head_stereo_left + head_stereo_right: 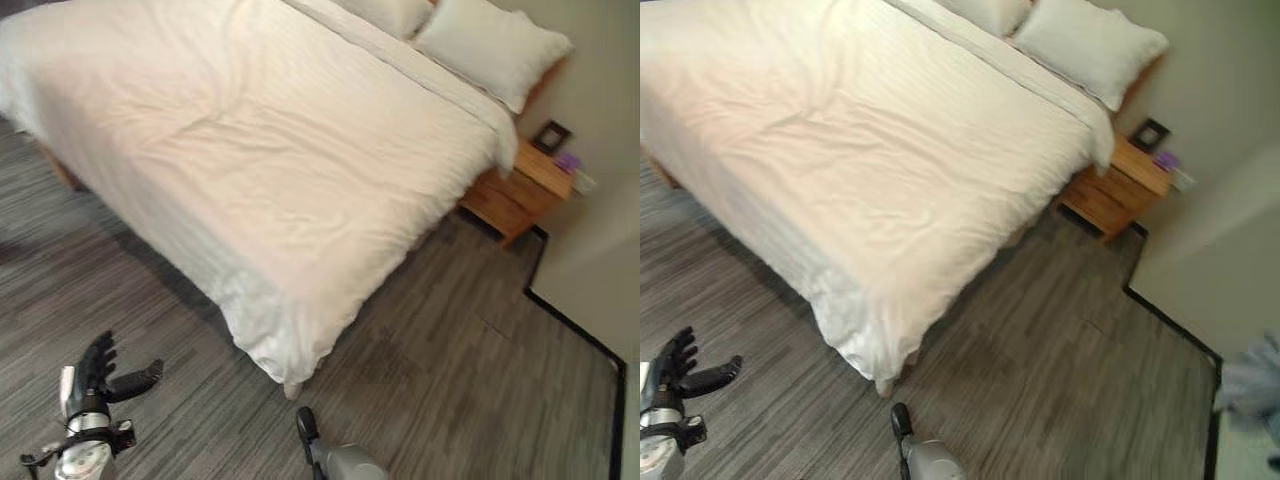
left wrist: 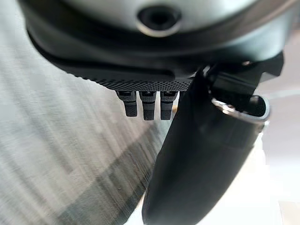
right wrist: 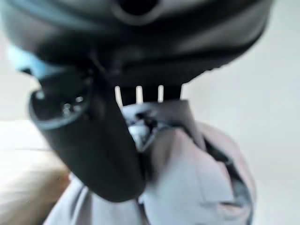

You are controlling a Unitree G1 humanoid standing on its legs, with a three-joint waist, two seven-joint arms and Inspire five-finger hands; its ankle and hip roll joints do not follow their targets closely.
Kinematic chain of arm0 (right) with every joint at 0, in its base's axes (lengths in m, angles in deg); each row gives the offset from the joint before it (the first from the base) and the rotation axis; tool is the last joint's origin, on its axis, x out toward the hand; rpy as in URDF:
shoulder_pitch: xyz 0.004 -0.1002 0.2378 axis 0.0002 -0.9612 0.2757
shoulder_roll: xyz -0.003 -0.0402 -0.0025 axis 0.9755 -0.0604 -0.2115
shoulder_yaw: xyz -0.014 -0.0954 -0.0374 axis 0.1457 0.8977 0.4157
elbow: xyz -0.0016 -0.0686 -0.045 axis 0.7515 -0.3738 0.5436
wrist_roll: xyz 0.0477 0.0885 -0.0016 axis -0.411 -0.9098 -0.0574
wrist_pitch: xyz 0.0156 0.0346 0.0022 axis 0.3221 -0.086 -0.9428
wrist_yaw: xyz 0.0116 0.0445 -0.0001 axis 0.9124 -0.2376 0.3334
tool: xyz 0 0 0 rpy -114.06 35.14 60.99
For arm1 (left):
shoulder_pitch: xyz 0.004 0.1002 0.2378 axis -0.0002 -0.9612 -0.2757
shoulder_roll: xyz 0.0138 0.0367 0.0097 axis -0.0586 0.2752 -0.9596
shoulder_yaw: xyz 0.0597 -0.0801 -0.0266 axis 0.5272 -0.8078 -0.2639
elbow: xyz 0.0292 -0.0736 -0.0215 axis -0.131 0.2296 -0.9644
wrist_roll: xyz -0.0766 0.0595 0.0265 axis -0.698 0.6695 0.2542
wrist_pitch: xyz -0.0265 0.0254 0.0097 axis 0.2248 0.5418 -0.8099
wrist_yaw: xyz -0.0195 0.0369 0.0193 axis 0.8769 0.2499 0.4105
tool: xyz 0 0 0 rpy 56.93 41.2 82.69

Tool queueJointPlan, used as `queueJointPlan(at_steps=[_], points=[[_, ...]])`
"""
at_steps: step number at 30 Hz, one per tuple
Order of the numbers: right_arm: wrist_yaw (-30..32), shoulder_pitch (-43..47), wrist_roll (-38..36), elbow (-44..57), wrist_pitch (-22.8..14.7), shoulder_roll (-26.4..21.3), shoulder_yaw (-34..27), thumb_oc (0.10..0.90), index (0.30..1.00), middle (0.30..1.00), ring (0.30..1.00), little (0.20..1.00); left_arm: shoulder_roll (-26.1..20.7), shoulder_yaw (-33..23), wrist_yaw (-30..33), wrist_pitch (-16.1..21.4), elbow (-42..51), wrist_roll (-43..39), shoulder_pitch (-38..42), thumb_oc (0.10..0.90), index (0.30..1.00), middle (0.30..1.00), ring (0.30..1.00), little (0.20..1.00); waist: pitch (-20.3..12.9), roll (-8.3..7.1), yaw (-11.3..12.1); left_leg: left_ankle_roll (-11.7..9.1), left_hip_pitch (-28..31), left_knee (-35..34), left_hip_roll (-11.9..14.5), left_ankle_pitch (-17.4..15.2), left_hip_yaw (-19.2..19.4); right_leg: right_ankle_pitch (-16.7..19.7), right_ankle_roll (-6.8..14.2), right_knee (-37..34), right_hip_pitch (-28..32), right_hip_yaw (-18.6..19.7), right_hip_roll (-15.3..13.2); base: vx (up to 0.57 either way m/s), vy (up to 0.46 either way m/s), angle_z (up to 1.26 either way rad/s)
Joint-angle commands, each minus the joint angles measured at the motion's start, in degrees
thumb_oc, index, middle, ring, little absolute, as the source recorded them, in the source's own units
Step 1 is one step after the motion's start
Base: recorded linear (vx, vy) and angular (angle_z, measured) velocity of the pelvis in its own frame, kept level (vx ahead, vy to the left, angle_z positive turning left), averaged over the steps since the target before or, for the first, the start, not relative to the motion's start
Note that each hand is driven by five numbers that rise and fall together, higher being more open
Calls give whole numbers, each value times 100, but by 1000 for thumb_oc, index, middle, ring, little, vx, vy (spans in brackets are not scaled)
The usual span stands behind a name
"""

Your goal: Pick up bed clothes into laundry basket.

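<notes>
Grey striped floor (image 1: 450, 370) is surrounding a bed (image 1: 270, 150) under a white duvet, pillows (image 1: 490, 45) lying beside a wooden nightstand (image 1: 515, 190). Below the bed's corner, the left robot hand (image 1: 100, 375) is hovering with fingers spread. Seen from its own wrist, the right robot hand (image 3: 101, 154) is clamping pale grey-blue clothes (image 3: 187, 173), partly blurred.

No legible text or labels anywhere

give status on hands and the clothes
Left hand open, empty, low over the floor. Right hand shut on grey garment. Bed made, bare of clothes. Nothing in the way.
</notes>
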Motion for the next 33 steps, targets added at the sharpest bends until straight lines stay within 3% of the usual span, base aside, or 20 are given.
queueJointPlan(at_steps=[1,2,4,5,8,15,16,17,18,20,21,23,24,25,27,30,31,32,33], points=[[537,769,-342,-250,-211,-159,-91,400,300,300,300,300,-957,-326,357,593,356,242,995,800,900,900,900,900,-76,289,-16,122,161,-287,43,-264,158,-1566,-448,1973,-235,-737,-415,-225,40,-61],[542,796,-344,-260,-218,-148,-73,400,300,300,300,300,-975,-334,361,596,349,241,1004,800,900,900,900,900,-63,233,-7,133,107,-287,32,-139,260,-1472,-521,1967,-290,-787,-436,-139,73,-62],[681,901,-456,-574,-240,137,34,400,300,300,300,300,-1320,-529,652,720,426,404,1178,800,900,900,900,900,-123,379,3,171,96,-287,66,-229,343,-1692,-565,2261,-90,-763,-629,-171,48,-69],[780,1020,-647,-851,-200,573,137,400,300,300,300,300,-1436,-734,960,825,525,389,1331,800,900,900,900,900,-215,507,53,184,44,-287,84,-197,539,-1732,-623,2273,202,-941,-888,-242,1,-103],[808,1202,-804,-1225,-169,1020,493,400,300,300,300,300,-1621,-949,1217,851,530,453,1376,800,900,900,900,900,-338,577,140,187,7,-265,89,-149,777,-1657,-612,2143,568,-1153,-1124,-105,-13,-110],[809,1208,-804,-1227,-170,1020,499,400,300,300,300,300,-1623,-954,1217,851,531,453,1372,800,900,900,900,900,-336,574,138,187,10,-266,89,-149,778,-1656,-612,2141,571,-1153,-1124,-22,-7,-36],[763,1278,-749,-1322,-124,1272,875,400,300,300,300,300,-1841,-941,1479,788,601,680,1655,800,900,900,900,900,-494,726,89,190,-49,-240,102,-78,1027,-1597,-599,2063,833,-1333,-1298,-649,-449,0],[703,1712,-577,-1687,-71,2052,2206,400,300,300,300,300,-2469,-1196,2057,967,1502,1063,2105,800,900,900,900,900,-766,1053,609,-7,-153,56,521,357,2542,-1138,-458,1221,1624,-2979,-1895,-643,-457,-30],[717,1750,-574,-1707,-71,2077,2237,400,300,300,300,300,-2484,-1233,2063,947,1539,1069,2072,800,900,900,900,900,-741,1035,651,-45,-109,58,547,375,2597,-1102,-466,1149,1645,-2927,-1854,-635,-495,-126],[690,1869,-462,-1696,-70,2137,2552,400,300,300,300,300,-2452,-1110,1989,1032,1816,1026,2246,800,900,900,900,900,-692,1091,755,-214,-50,137,766,606,2860,-1244,-600,884,1695,-3292,-1720,-226,-262,-368],[649,1881,-382,-1630,-87,2130,2749,400,300,300,300,300,-2333,-920,1898,1102,1944,940,2412,800,900,900,900,900,-676,1091,682,-274,-57,177,860,713,2945,-1386,-614,747,1697,-3295,-1619,-211,-385,-341],[601,1905,-286,-1530,-116,2071,2903,400,300,300,300,300,-2128,-472,1715,1165,2128,912,2794,800,900,900,900,900,-632,1156,591,-454,-123,319,1137,956,2985,-1770,-775,483,1716,-3098,-1312,-181,-436,-151],[585,1899,-233,-1374,-162,2016,2955,400,300,300,300,300,-1904,-107,1613,1126,2185,1036,3038,800,900,900,900,900,-565,1282,480,-645,-74,355,1378,1215,3069,-1964,-900,340,1712,-2918,-1076,-135,-357,-139],[583,1880,-232,-1357,-154,2009,2936,400,300,300,300,300,-1888,-90,1615,1122,2181,1046,3056,800,900,900,900,900,-554,1303,512,-670,-52,351,1407,1243,3087,-1978,-922,336,1718,-2900,-1045,-117,-347,-126],[567,1811,-126,-1007,-234,1885,3018,400,300,300,300,300,-1296,537,1428,1066,2384,1163,3339,800,900,900,900,900,-448,1447,268,-865,80,455,1661,1528,3225,-2227,-1048,274,1756,-2641,-759,-90,-281,-100],[570,1719,23,-842,-262,1840,3065,400,300,300,300,300,-866,920,1315,982,2505,1307,3475,800,900,900,900,900,-371,1545,164,-985,175,629,1894,1665,3272,-2408,-1193,296,1759,-2460,-546,-57,-293,-96],[651,1785,48,-915,-263,1824,3144,400,300,300,300,300,-505,1243,1210,930,2533,1329,3481,800,900,900,900,900,-233,1563,195,-1073,109,1060,2074,2028,2876,-2577,-1294,320,1777,-2259,-368,6,-151,-114],[657,1792,47,-925,-266,1821,3139,400,300,300,300,300,-497,1248,1211,927,2532,1333,3491,800,900,900,900,900,-224,1579,202,-1077,103,1081,2108,2036,2876,-2583,-1309,322,1776,-2262,-344,0,-216,-141],[704,1861,33,-909,-255,1812,3159,400,300,300,300,300,-326,1336,1163,904,2573,1282,3389,800,900,900,900,900,-168,1573,278,-1067,-3,1201,2074,2113,2403,-2638,-1349,315,1783,-2169,-290,37,-236,-140]])
